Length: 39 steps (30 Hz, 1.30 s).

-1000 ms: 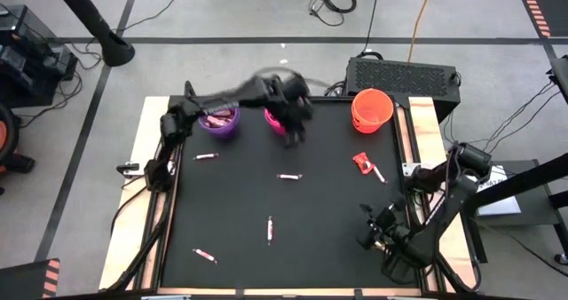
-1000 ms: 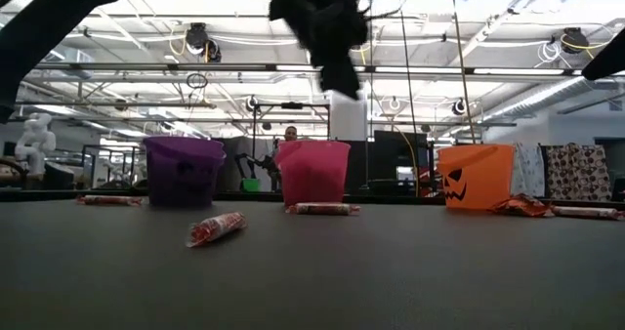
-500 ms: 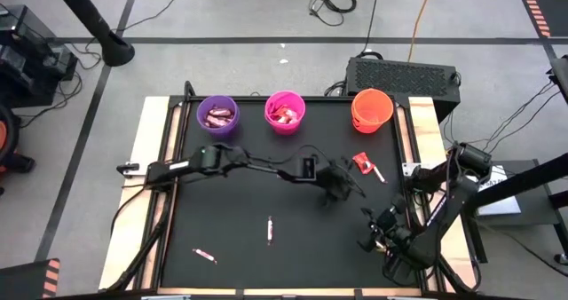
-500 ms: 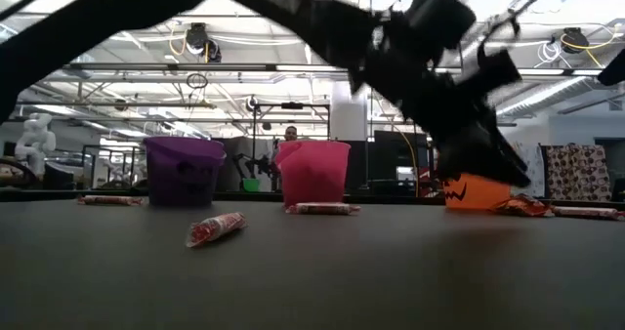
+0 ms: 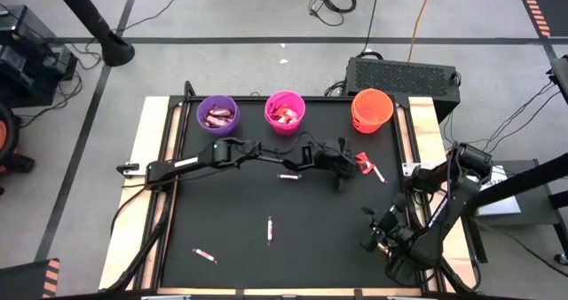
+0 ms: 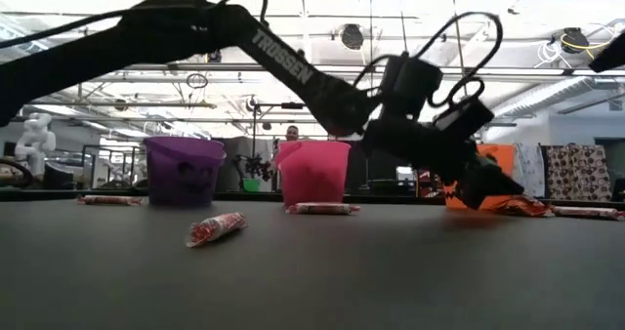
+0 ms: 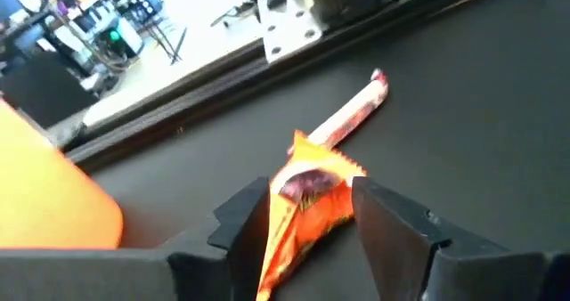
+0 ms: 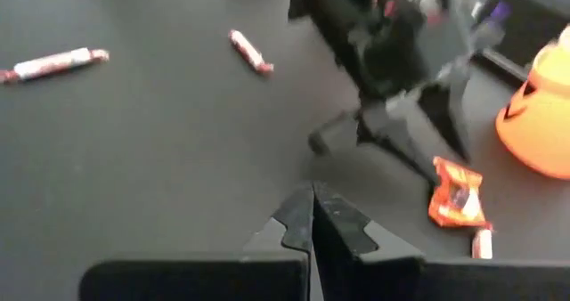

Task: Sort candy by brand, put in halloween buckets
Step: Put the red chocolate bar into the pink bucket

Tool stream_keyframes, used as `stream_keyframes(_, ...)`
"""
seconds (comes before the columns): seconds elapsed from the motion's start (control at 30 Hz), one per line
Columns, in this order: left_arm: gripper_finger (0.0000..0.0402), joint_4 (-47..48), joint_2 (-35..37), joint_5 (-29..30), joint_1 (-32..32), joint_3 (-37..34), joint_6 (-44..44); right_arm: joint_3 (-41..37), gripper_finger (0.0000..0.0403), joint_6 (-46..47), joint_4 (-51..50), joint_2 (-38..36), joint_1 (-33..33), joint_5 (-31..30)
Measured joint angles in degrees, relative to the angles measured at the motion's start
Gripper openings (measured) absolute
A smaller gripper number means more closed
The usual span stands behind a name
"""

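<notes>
Three buckets stand in a row at the table's far edge: purple point(image 5: 217, 115), pink point(image 5: 285, 112) and orange point(image 5: 371, 109). The purple and pink ones hold candy. A red-orange wrapped candy point(image 7: 307, 203) lies flat on the mat near the orange bucket, with a thin pale stick point(image 7: 352, 114) just beyond it. My left gripper point(image 7: 312, 214) is open and low over the mat, one finger on each side of the red-orange candy. It also shows in the high view point(image 5: 351, 164). My right gripper point(image 8: 312, 210) is shut and empty, near the table's near right corner point(image 5: 373, 238).
Loose candies lie on the black mat: one at mid-table point(image 5: 287, 176), one nearer point(image 5: 270, 230) and one at the near left point(image 5: 205, 256). My left arm point(image 5: 248, 153) stretches across the table in front of the purple and pink buckets. A black box point(image 5: 404, 74) stands behind the table.
My left gripper has swung from above the pink bucket toward the table's right, come down close to the mat, then drawn in on the red-orange candy beside the orange bucket. The candies on the mat have stayed where they were.
</notes>
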<state>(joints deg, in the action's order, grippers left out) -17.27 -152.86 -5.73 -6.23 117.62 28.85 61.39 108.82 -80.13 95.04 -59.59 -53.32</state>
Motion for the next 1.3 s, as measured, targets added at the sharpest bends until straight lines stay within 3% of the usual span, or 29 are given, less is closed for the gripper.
stream_keyframes(0.4, 0.0169, 2.2, -2.6, -2.2, -3.4, 2.4, -6.1, 0.0, 0.0000, -1.9, -1.6, 0.0, 4.8, -0.6)
stream_keyframes(1.03, 0.0169, 11.1, -2.6, -6.1, -3.9, 4.8, -5.7, 0.0, 0.0000, -6.3, -0.9, 0.0, 8.9, -0.6)
stream_keyframes(1.3, 0.0169, 14.0, -2.7, -6.3, -4.0, 7.6, -11.8, 0.0, 0.0000, -7.8, -0.9, 0.0, 10.4, -0.6)
